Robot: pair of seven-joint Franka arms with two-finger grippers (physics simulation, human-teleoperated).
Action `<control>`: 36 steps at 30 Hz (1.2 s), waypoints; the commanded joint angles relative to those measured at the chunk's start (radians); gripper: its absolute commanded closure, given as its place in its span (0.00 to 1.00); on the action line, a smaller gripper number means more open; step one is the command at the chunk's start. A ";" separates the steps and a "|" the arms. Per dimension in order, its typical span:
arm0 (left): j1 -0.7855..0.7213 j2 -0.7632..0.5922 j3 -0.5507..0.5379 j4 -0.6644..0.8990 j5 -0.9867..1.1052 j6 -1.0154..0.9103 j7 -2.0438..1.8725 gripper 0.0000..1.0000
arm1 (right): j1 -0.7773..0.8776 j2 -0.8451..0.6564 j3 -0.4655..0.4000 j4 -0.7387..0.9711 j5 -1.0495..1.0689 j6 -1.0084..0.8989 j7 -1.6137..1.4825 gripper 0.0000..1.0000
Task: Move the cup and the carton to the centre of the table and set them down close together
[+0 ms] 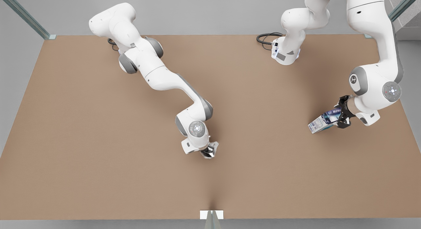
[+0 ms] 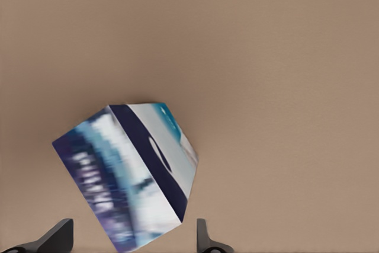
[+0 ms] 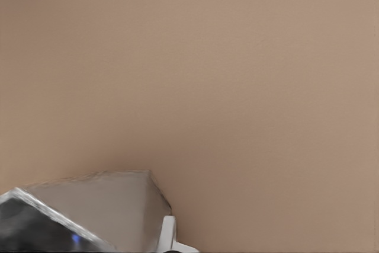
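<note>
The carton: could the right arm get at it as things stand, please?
Probably not. The right gripper is shut on the cup near the table's centre, and the carton is between the left gripper's open fingers, far off.

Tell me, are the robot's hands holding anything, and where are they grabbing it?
Yes. The left gripper is open, with the carton on the table between its fingers. The right gripper holds the cup; where exactly cannot be told.

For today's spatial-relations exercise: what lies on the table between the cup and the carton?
Nothing: in the front view, the table is bare between the cup, held by the right gripper, and the carton, resting at the open left gripper.
</note>
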 commanded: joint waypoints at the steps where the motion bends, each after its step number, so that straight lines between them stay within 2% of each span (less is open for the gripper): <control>1: 0.004 0.001 0.000 0.002 0.000 0.000 0.000 0.00 | -0.002 0.000 0.000 -0.001 -0.002 -0.001 0.000 0.32; 2: 0.004 0.005 0.000 0.002 0.000 0.000 0.000 0.00 | -0.006 0.000 0.000 -0.001 0.000 -0.003 -0.001 0.09; 3: 0.007 0.016 0.003 0.002 0.000 0.002 -0.014 0.00 | -0.006 0.000 0.000 0.000 -0.002 -0.004 -0.005 0.00; 24: 0.028 0.044 0.015 -0.002 0.002 0.008 -0.072 0.00 | -0.011 -0.055 0.009 0.045 0.020 -0.167 -0.026 0.00; 29: 0.028 0.044 0.017 -0.021 0.002 0.008 -0.072 0.00 | -0.012 -0.180 0.009 0.045 0.069 -0.356 -0.087 0.00; 31: 0.028 0.045 0.018 -0.026 0.002 0.008 -0.075 0.00 | -0.100 -0.468 0.000 -0.092 0.061 -0.483 -0.267 0.00; 33: 0.030 0.053 0.018 -0.028 0.002 0.008 -0.075 0.00 | -0.314 -0.808 0.002 -0.406 0.066 -0.497 -0.615 0.00; 35: 0.028 0.059 0.018 -0.028 0.002 0.008 -0.077 0.00 | -0.465 -1.048 0.012 -0.632 0.064 -0.517 -0.788 0.00; 36: 0.030 0.070 0.020 -0.028 0.002 0.009 -0.080 0.00 | -0.476 -1.115 0.012 -0.692 0.011 -0.535 -0.807 0.00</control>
